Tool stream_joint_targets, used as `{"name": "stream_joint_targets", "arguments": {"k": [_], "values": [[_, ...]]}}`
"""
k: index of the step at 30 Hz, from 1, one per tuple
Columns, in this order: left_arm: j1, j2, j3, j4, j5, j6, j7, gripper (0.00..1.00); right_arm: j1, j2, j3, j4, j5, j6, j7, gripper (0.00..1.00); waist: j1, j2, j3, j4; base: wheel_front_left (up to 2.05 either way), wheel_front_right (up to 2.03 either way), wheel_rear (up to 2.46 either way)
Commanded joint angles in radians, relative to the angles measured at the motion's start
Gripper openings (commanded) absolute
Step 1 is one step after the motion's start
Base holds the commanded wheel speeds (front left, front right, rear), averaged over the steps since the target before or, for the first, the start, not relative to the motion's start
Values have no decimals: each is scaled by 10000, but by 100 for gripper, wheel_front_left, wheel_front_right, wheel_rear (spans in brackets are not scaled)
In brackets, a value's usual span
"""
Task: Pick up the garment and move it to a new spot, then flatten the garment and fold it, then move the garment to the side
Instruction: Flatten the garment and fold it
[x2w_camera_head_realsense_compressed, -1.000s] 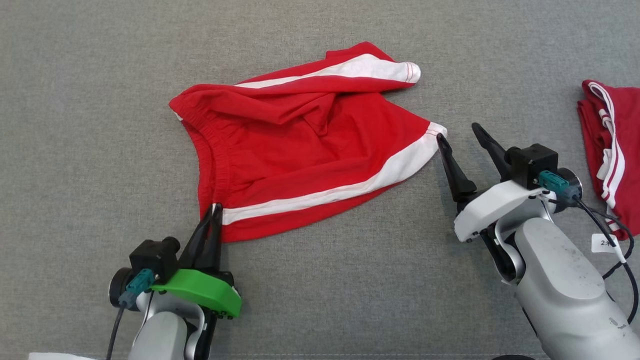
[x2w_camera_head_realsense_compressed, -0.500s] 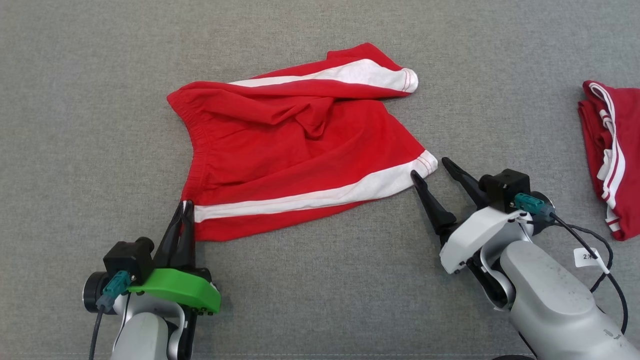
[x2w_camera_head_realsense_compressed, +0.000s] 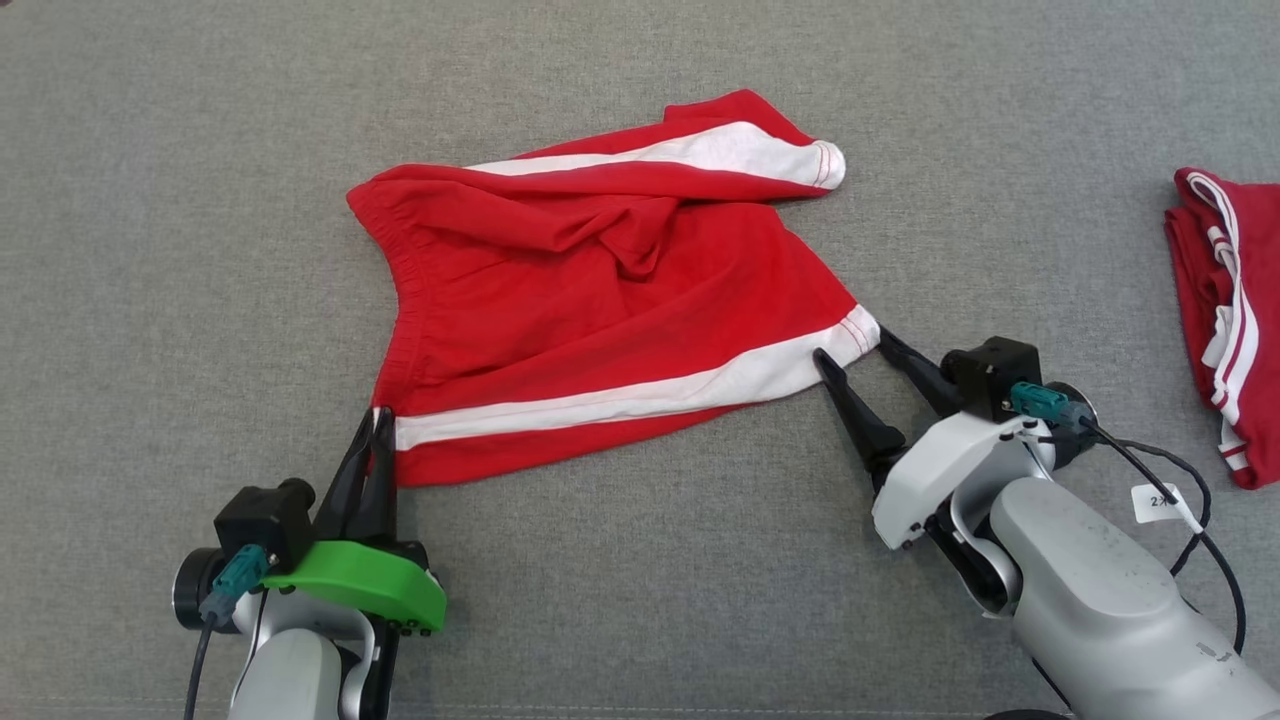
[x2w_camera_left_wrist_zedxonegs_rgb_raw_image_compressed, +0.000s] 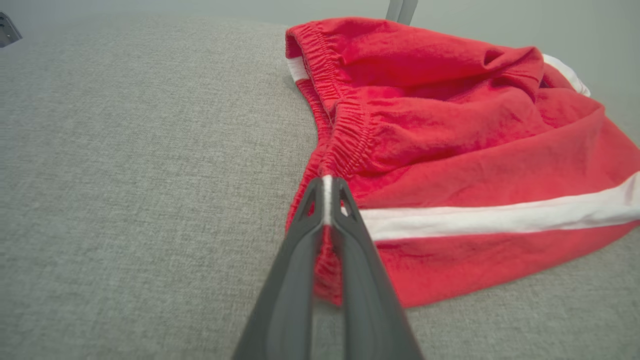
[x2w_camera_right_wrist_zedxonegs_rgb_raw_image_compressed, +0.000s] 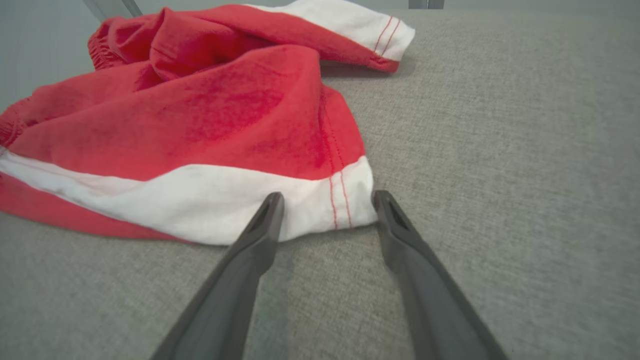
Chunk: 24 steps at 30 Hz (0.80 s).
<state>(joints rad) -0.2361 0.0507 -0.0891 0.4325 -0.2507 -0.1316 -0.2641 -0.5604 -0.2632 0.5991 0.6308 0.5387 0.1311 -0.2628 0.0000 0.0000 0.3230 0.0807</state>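
Red cotton shorts with white side stripes (x2w_camera_head_realsense_compressed: 600, 310), rumpled, mid grey woven fabric surface (x2w_camera_head_realsense_compressed: 150, 250). Left gripper (x2w_camera_head_realsense_compressed: 376, 418) pinched tight on waistband corner at stripe end. Right gripper (x2w_camera_head_realsense_compressed: 853, 346) spread wide, tips flanking white leg-hem corner; contact unclear. Folded red-white garment (x2w_camera_head_realsense_compressed: 1225, 300) far right, well apart.

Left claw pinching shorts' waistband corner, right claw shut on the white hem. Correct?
No: the right claw is open, fingers straddling the white hem corner of the shorts; right wrist view shows it. The left claw does pinch the waistband.
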Motion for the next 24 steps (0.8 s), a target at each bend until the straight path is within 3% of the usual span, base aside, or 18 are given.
{"name": "stream_joint_targets", "arguments": {"k": [1,7,13,17,24], "values": [[111,13,34,55,-55,24,6,0,-110,-1,113,138,92,-10,-21,0,0,0,-81,30,0,0,0],[274,14,108,184,-247,24,6,0,84,122,273,-15,476,-10,-23,0,0,0,-546,-83,0,0,0],[-83,420,100,-237,-444,24,4,0,166,60,-511,-1205,974,-10,-23,0,0,0,-1531,-389,0,0,0],[-858,1099,62,-1039,-534,25,4,0,-241,79,-1057,-2113,1103,-11,-21,0,0,0,-2140,-608,0,0,0],[-3343,2527,-875,-1477,-1229,27,225,0,-2378,-657,-1608,-2792,792,-16,-23,0,0,0,-2269,-881,0,0,0]]}}
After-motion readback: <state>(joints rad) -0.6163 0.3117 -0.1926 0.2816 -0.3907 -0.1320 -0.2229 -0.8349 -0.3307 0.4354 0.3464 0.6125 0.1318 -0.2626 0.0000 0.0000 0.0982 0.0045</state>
